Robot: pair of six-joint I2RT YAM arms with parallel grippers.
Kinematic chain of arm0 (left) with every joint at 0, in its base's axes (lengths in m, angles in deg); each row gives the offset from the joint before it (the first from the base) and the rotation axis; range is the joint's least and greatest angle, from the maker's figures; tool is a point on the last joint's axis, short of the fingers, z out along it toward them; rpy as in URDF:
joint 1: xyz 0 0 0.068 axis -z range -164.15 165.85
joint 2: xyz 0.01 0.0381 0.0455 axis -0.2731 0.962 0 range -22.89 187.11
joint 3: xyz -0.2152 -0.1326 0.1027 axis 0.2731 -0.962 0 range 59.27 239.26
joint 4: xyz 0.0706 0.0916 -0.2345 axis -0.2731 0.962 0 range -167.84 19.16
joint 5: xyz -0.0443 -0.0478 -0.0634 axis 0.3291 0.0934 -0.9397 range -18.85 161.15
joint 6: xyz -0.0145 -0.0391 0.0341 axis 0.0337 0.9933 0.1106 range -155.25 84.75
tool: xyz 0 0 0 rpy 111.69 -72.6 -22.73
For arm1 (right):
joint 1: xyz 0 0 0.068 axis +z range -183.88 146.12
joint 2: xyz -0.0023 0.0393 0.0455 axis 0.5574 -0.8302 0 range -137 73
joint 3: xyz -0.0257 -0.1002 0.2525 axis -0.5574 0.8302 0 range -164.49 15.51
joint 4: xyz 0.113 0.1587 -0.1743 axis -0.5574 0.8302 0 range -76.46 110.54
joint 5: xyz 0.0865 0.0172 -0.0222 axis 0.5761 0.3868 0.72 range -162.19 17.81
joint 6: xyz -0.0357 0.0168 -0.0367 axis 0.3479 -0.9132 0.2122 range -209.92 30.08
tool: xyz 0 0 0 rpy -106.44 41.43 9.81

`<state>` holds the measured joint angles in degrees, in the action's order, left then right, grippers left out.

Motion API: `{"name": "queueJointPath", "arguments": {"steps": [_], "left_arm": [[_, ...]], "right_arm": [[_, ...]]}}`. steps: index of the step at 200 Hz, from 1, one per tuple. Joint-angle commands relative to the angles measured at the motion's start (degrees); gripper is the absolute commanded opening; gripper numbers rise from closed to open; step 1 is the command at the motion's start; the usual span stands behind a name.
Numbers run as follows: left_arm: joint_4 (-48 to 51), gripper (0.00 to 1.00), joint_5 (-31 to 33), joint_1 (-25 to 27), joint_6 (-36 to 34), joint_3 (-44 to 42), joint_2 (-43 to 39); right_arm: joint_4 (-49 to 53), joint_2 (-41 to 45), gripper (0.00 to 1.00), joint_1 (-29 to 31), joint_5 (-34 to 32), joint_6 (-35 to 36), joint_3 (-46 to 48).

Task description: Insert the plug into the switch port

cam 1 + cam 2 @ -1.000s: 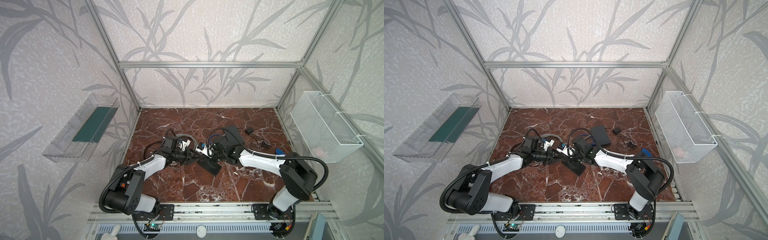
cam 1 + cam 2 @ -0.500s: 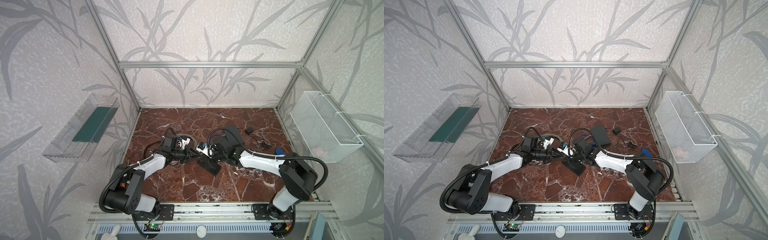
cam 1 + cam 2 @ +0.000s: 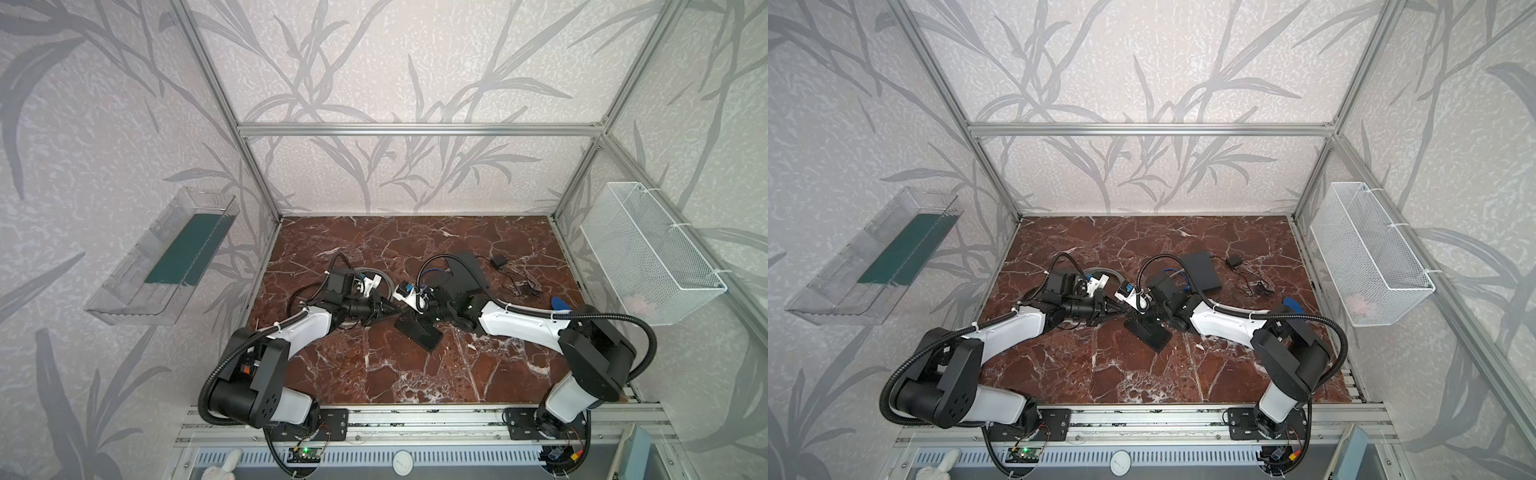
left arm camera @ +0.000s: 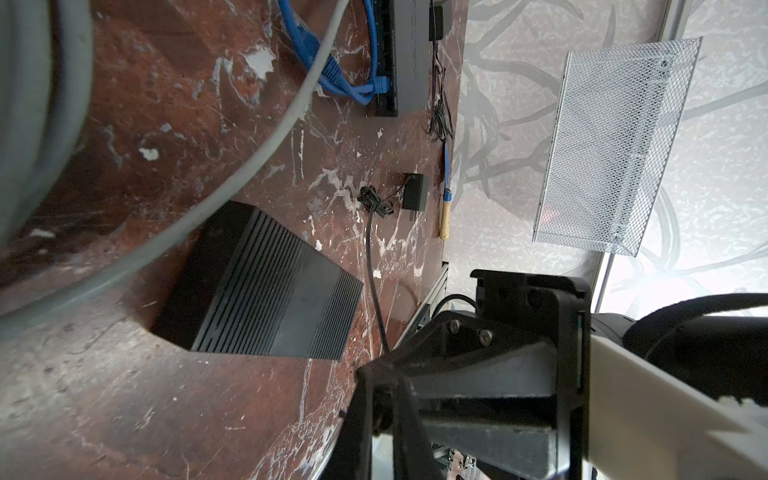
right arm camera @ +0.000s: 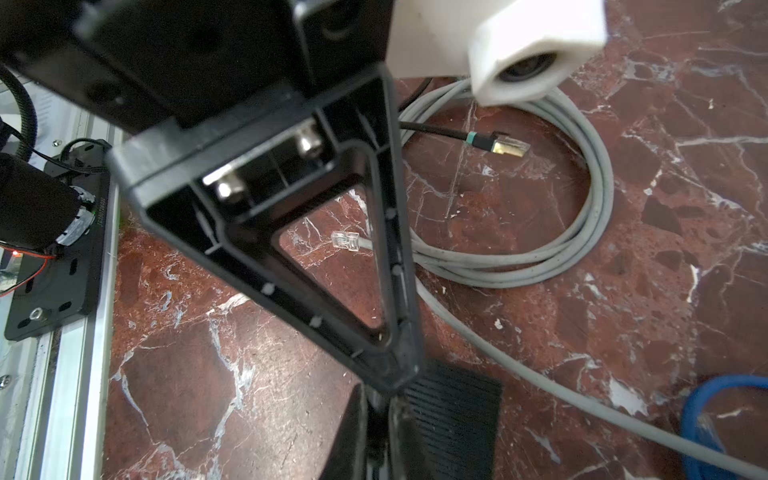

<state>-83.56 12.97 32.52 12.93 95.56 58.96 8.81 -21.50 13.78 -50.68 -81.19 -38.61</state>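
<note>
Enclosure from above, in both top views. Pale grey walls with a darker leaf pattern are closing in three sides, and an aluminium frame is running along their edges. A red-brown, marble-patterned bench is forming the base, with a slotted metal rail lying along its near edge. A clear plastic tray is hanging on the left wall, holding a dark green panel. A white mesh basket is hanging on the right wall, possibly holding something pale pink. Soft, even light is filling the space.

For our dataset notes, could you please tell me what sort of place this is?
Probably a robot lab test cell: an aluminium frame encloses a marble-look tabletop, and a left arm and right arm are mounted on a rail at its front edge.
</note>
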Motion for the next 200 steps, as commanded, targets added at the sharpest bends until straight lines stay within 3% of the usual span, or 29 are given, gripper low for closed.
{"name": "queueJointPath", "arguments": {"steps": [1,36,53,84,122,200], "left_arm": [[0.27,0.07,-1.77,0.12,-1.19,1.90,0.07],[2.01,0.06,-1.23,0.12,-3.07,2.55,0.17],[2.08,0.06,-1.21,0.19,-3.31,2.73,0.34],[5.53,0.06,-0.47,0.55,-6.12,4.05,0.60],[7.80,0.06,-0.21,1.53,-8.13,5.36,0.99],[7.54,0.06,0.25,1.88,-8.19,5.26,1.04]], "right_arm": [[1.64,2.06,0.21,-0.15,-0.81,0.04,0.46],[4.28,5.39,0.44,-0.62,-0.95,0.08,2.83],[5.75,6.64,0.48,-0.82,-0.58,-0.35,3.17],[7.83,6.19,0.47,-1.95,3.79,-2.82,1.52],[8.24,4.31,0.44,-1.96,4.20,-3.09,-0.39],[6.96,1.52,0.26,-2.04,5.80,-3.47,-2.74]]}}
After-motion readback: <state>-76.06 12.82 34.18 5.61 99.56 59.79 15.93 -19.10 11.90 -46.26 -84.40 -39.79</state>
